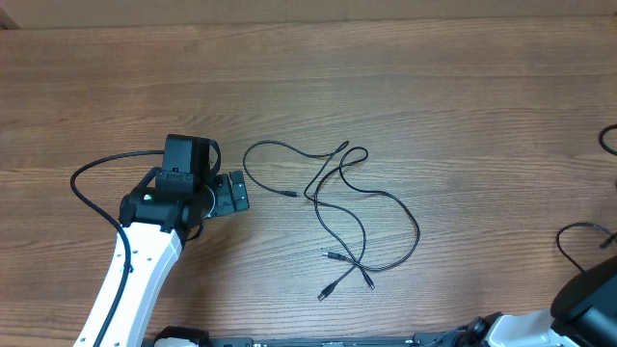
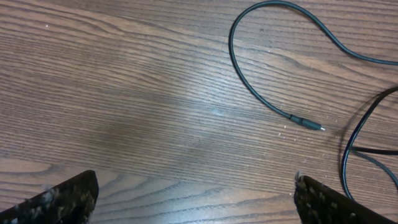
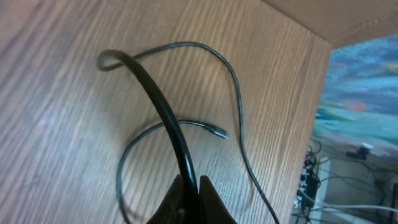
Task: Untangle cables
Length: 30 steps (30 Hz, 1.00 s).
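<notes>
Several thin black cables (image 1: 362,217) lie loosely crossed at the table's middle, with their plug ends (image 1: 328,256) toward the front. One strand loops left and ends in a plug (image 1: 292,196) just right of my left gripper (image 1: 231,193). In the left wrist view that plug (image 2: 311,124) lies ahead and to the right of the left gripper (image 2: 194,190), which is open over bare wood. My right gripper (image 3: 191,183) is shut on a black cable (image 3: 155,102) that arcs up from its fingertips. A thin strand with a plug tip (image 3: 219,131) lies beyond it.
The wooden table (image 1: 434,87) stretches wide around the cables. At the right edge lie more black cable loops (image 1: 578,231), beside the right arm's dark body (image 1: 590,294). In the right wrist view the table edge (image 3: 323,74) is close, with clutter beyond it.
</notes>
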Each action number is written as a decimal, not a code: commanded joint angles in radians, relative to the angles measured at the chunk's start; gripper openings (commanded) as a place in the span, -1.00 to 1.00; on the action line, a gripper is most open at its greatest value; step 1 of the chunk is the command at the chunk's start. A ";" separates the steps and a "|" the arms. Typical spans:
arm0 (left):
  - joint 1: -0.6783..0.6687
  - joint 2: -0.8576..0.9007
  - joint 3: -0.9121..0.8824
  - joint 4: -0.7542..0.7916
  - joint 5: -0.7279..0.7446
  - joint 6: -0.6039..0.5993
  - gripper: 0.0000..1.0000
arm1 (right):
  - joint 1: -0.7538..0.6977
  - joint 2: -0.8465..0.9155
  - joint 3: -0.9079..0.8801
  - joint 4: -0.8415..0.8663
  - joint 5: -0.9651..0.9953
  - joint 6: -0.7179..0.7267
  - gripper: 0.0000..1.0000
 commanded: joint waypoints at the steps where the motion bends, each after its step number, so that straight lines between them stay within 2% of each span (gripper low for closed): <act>1: 0.004 0.002 0.019 0.001 0.005 0.026 1.00 | -0.021 -0.008 -0.058 0.027 0.001 0.006 -0.92; 14: 0.004 0.002 0.019 0.001 0.005 0.026 0.99 | -0.026 0.046 -0.166 0.079 -0.122 0.006 -0.85; 15: 0.004 0.002 0.019 0.001 0.005 0.026 1.00 | -0.026 0.046 -0.166 0.077 -0.129 0.005 -0.78; 16: 0.004 0.002 0.019 0.001 0.005 0.026 1.00 | -0.026 0.046 -0.166 0.076 -0.136 0.005 -0.61; 20: 0.004 0.002 0.019 0.001 0.005 0.026 1.00 | -0.026 0.046 -0.166 0.061 -0.152 0.005 0.36; 21: 0.004 0.002 0.019 0.001 0.005 0.026 1.00 | -0.026 0.046 -0.166 0.059 -0.153 0.006 0.51; 23: 0.004 0.002 0.019 0.001 0.005 0.026 1.00 | -0.026 0.046 -0.166 0.057 -0.154 0.006 0.67; 24: 0.004 0.002 0.019 0.001 0.005 0.026 1.00 | -0.026 0.046 -0.166 0.057 -0.167 0.005 1.00; 30: 0.004 0.002 0.019 0.001 0.005 0.026 1.00 | -0.026 0.046 -0.166 0.058 -0.264 0.005 1.00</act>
